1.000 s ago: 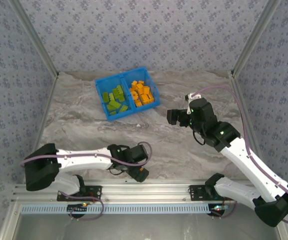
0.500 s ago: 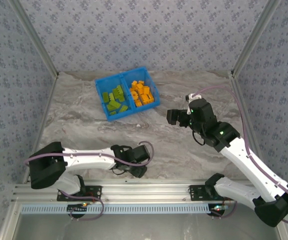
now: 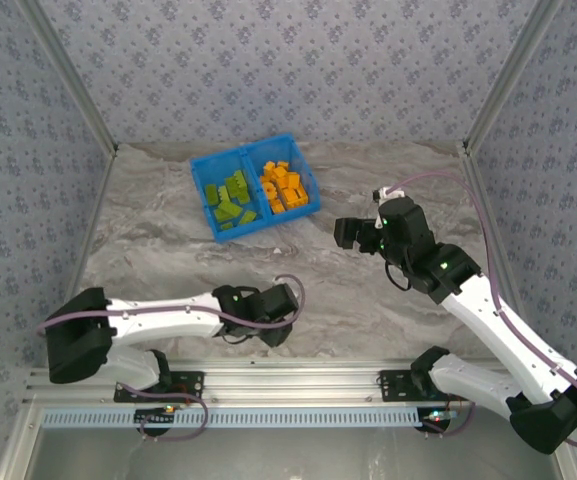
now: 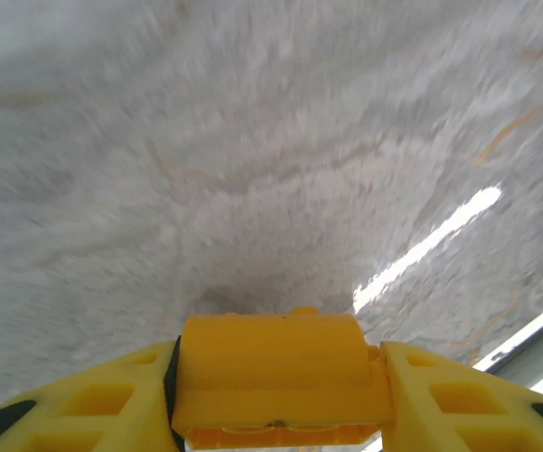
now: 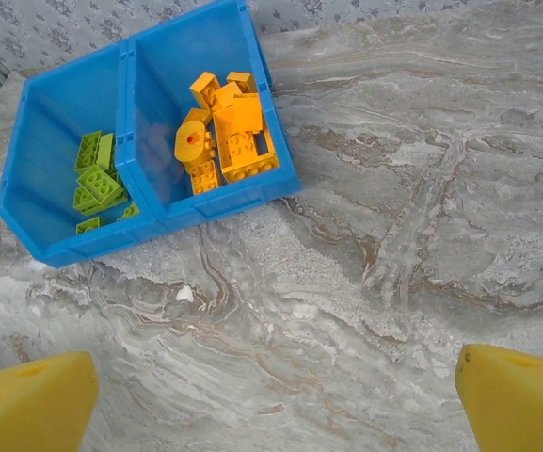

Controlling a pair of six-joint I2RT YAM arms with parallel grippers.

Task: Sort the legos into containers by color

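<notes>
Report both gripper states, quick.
Left gripper: closed, holding an orange lego.
Right gripper: open, nothing between its jaws.

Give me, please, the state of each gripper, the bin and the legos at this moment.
left gripper: shut on one orange lego.
right gripper: open, nothing between its fingers.
blue bin: upright on the table, both compartments partly filled.
green legos: loose in the bin's left compartment.
orange pile: loose in the bin's right compartment.
</notes>
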